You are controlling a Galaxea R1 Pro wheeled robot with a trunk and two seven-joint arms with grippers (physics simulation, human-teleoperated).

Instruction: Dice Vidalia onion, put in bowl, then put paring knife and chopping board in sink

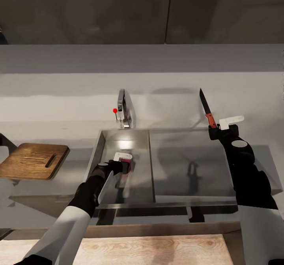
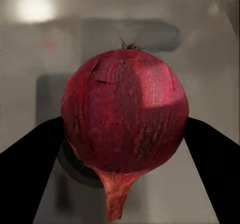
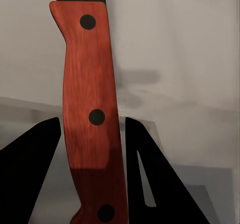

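Where countertop (image 1: 59,95) runs grey, sink (image 1: 144,166) gleams.

— We're looking down on the grey steel countertop (image 1: 189,99); what's sitting on it?

— We've got the chopping board (image 1: 33,161) lying flat at the left, slot handle toward the sink (image 1: 146,166), whose basin is sunk into the worktop, the faucet (image 1: 123,113) standing behind it.

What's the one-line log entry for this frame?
left gripper: shut on Vidalia onion, in sink | right gripper: shut on paring knife, raised | chopping board: on countertop
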